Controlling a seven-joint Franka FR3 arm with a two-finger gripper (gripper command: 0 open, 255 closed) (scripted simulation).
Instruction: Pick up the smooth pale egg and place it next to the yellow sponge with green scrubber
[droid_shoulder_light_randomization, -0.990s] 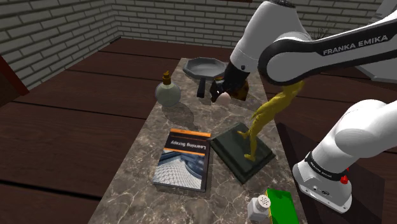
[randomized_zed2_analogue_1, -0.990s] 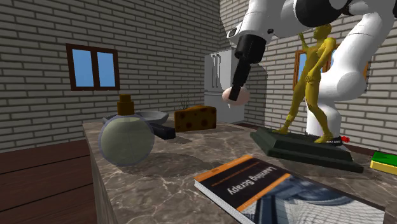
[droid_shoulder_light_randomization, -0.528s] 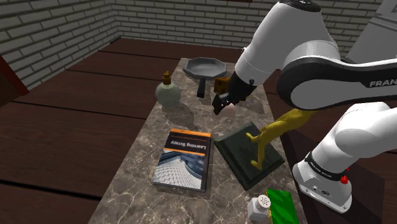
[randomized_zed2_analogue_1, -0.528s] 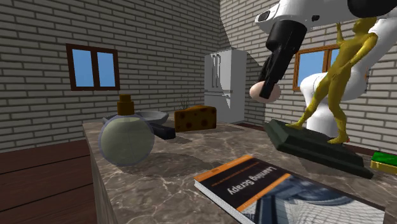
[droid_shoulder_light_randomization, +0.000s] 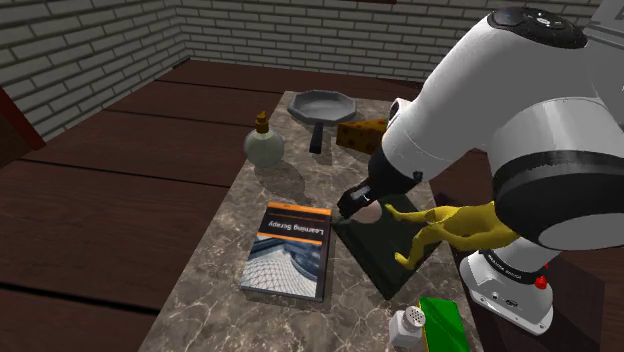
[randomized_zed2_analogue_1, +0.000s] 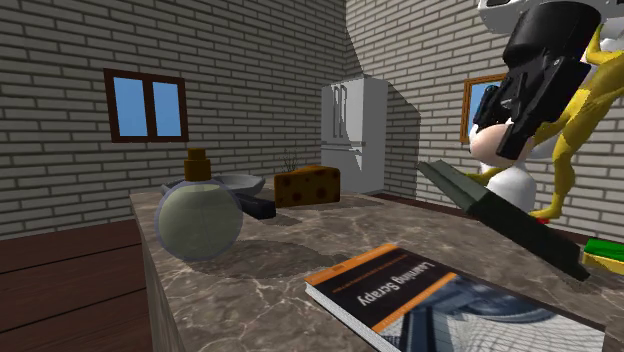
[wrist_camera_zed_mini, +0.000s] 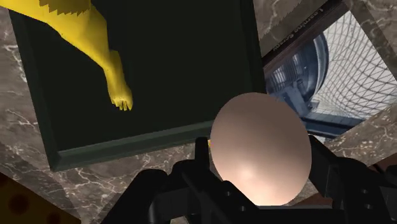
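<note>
The pale, smooth egg (wrist_camera_zed_mini: 261, 146) sits clasped between my black fingers, and my gripper (wrist_camera_zed_mini: 261, 177) is shut on it. In the second exterior view the egg (randomized_zed2_analogue_1: 487, 146) hangs under the gripper (randomized_zed2_analogue_1: 503, 135), well above the table. From the shoulder camera, the gripper (droid_shoulder_light_randomization: 356, 203) hovers at the far corner of a dark statue base (droid_shoulder_light_randomization: 383, 247). The sponge (droid_shoulder_light_randomization: 441, 322), showing its green top, lies at the table's near end by the stand. Its yellow side and green top also show in the second exterior view, where the sponge (randomized_zed2_analogue_1: 604, 251) lies at the right edge.
A yellow figurine (droid_shoulder_light_randomization: 452, 226) on its dark base (randomized_zed2_analogue_1: 500, 215) leans far over, pressed by my arm. A book (droid_shoulder_light_randomization: 290, 250), a round flask (droid_shoulder_light_randomization: 264, 146), a grey pan (droid_shoulder_light_randomization: 322, 106), a cheese block (droid_shoulder_light_randomization: 362, 132) and a white shaker (droid_shoulder_light_randomization: 408, 325) share the marble table (droid_shoulder_light_randomization: 215, 270).
My arm has swung along the table toward the stand, carrying the egg. It pushed the figurine, which has tipped from upright to a steep lean with its base lifted.
</note>
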